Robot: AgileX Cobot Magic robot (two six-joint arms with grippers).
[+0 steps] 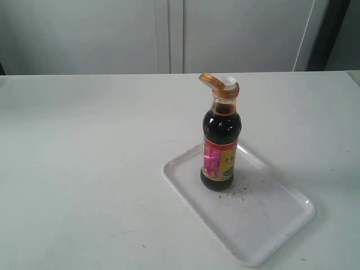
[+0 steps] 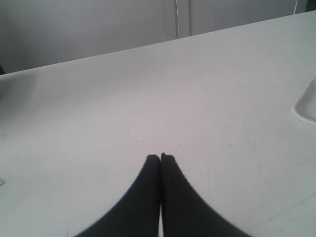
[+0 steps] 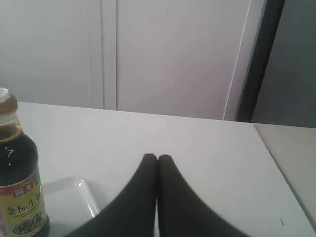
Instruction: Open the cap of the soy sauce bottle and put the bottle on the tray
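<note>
The soy sauce bottle (image 1: 220, 143) stands upright on the white tray (image 1: 270, 225), near the tray's far left end. Its orange-tan cap (image 1: 216, 83) is flipped open to the left, baring the white spout. The right wrist view shows the bottle (image 3: 19, 192) at its edge, on a corner of the tray (image 3: 74, 197). My left gripper (image 2: 160, 157) is shut with nothing in it, over bare table, with a tray corner (image 2: 306, 106) off to one side. My right gripper (image 3: 157, 157) is shut and empty too, apart from the bottle. Neither gripper shows in the exterior view.
The white table (image 1: 84, 169) runs wide around the tray. Grey cabinet doors (image 1: 169, 34) stand behind its far edge. Dark specks (image 1: 247, 194) lie on the tray beside the bottle.
</note>
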